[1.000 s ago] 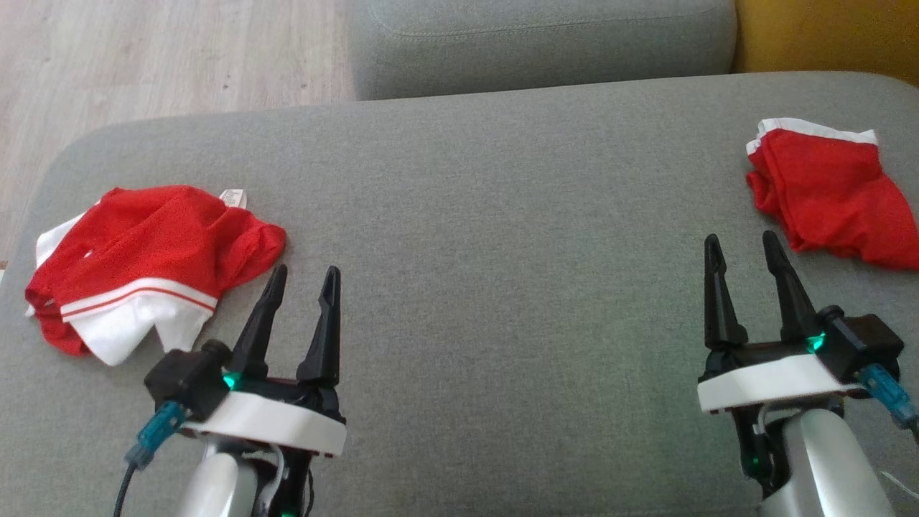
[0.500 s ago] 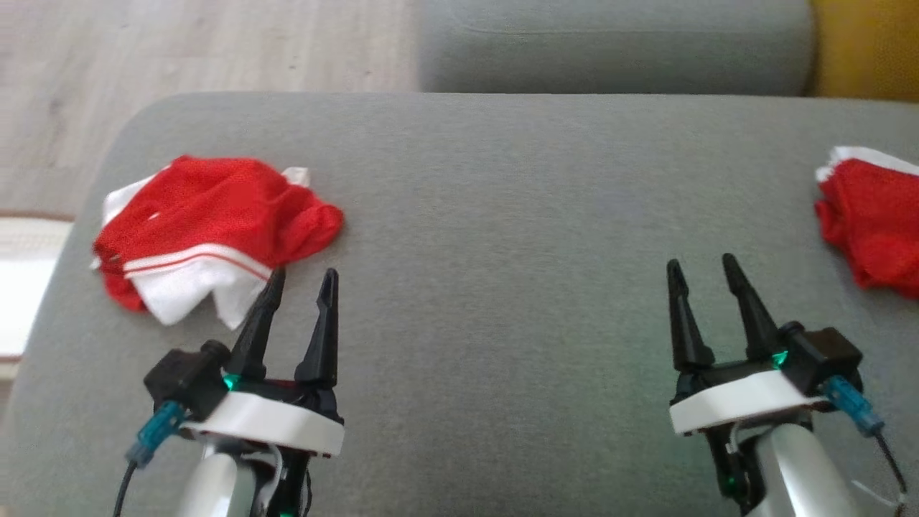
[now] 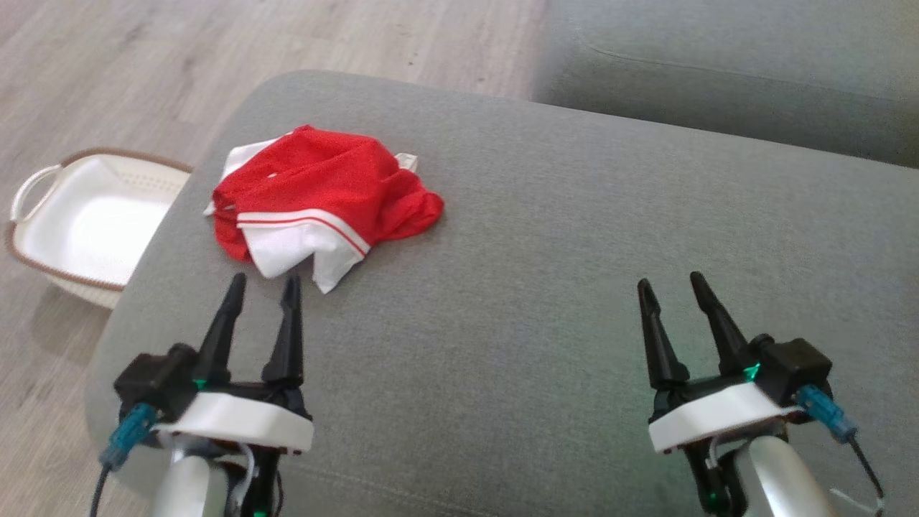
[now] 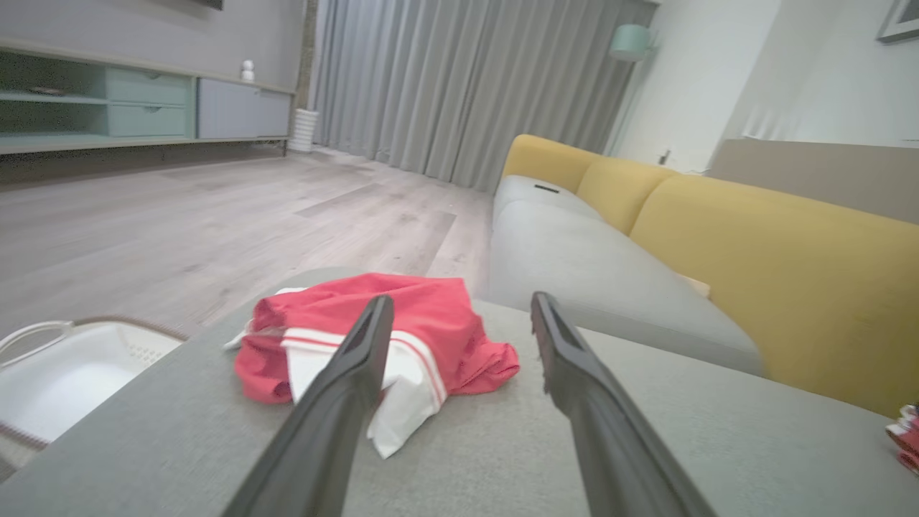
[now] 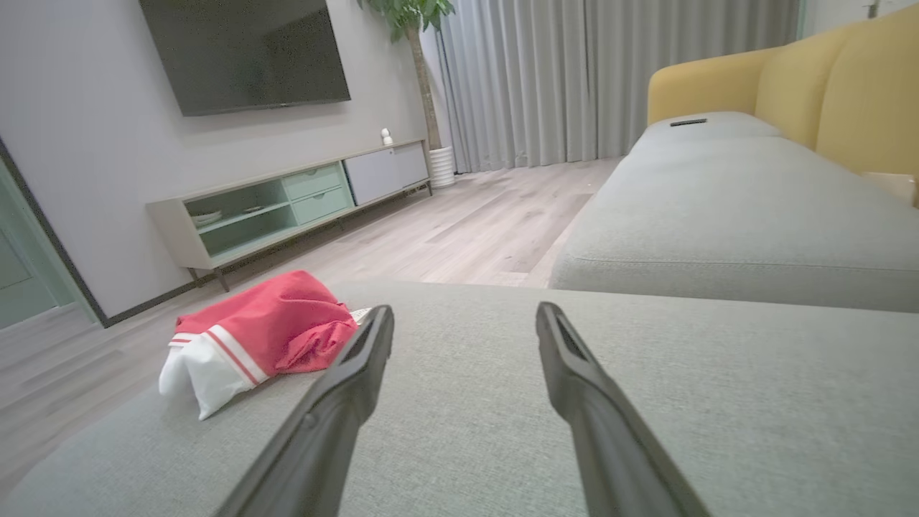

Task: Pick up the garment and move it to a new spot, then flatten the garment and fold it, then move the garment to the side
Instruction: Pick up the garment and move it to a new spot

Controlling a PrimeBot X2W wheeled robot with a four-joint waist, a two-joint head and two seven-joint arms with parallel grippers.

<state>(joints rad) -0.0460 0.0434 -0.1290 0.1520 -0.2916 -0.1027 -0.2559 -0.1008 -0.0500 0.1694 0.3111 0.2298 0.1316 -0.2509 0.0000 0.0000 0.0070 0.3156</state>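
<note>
1. Garment (image 3: 316,205): a red piece with white panels and thin red stripes. It lies crumpled in a loose heap near the far left corner of the grey sofa cushion (image 3: 538,251).
2. The cushion is broad, flat and rounded at the corners. A second grey seat (image 3: 718,93) runs past its far edge, and in the left wrist view a yellow backrest (image 4: 754,244) rises behind that seat.
3. Pale wooden floor (image 3: 143,57) surrounds the cushion. A white basket (image 3: 93,215) with a brown rim stands on the floor just off the cushion's left edge, close to the garment.
4. Further back are grey curtains (image 4: 459,86), a low cabinet (image 5: 287,208) with green drawers, a dark wall screen (image 5: 244,50) and a plant (image 5: 409,14).
5. The left pincer (image 3: 263,278) is spread wide and holds nothing. The garment's white corner lies just beyond its tips and slightly to the right, apart from them.
6. The right pincer (image 3: 669,280) is also spread wide and holds nothing. It is over bare cushion, well apart from the garment, which lies off to its left.
</note>
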